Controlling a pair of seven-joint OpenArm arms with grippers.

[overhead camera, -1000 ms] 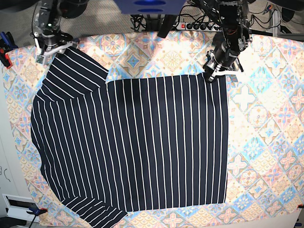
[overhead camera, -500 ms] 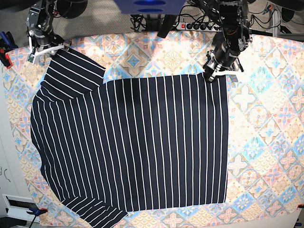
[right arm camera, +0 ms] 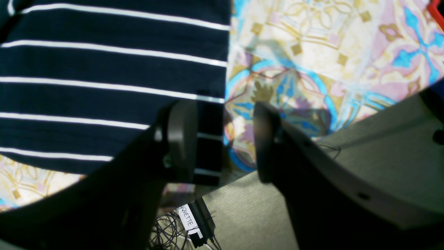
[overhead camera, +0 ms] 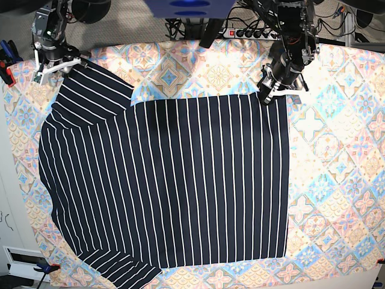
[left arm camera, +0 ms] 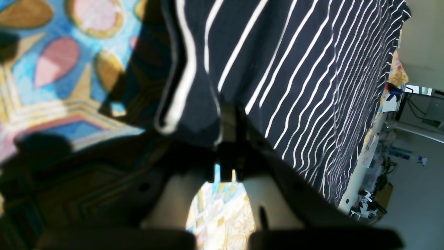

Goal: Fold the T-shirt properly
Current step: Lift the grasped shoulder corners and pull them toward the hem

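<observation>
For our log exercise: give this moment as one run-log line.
left gripper shut on shirt corner | right gripper open at sleeve | shirt spread flat on tablecloth

**A:** How many things are on the table?

**B:** One T-shirt, dark with thin white stripes, and one patterned tablecloth beneath it.

**A:** How many sleeves show?

**B:** Two: one at ten o'clock, one at seven o'clock.

**A:** And grippers?

**B:** Two. The left gripper is at one o'clock, the right gripper at eleven o'clock. There is also one clamp at twelve o'clock.
</observation>
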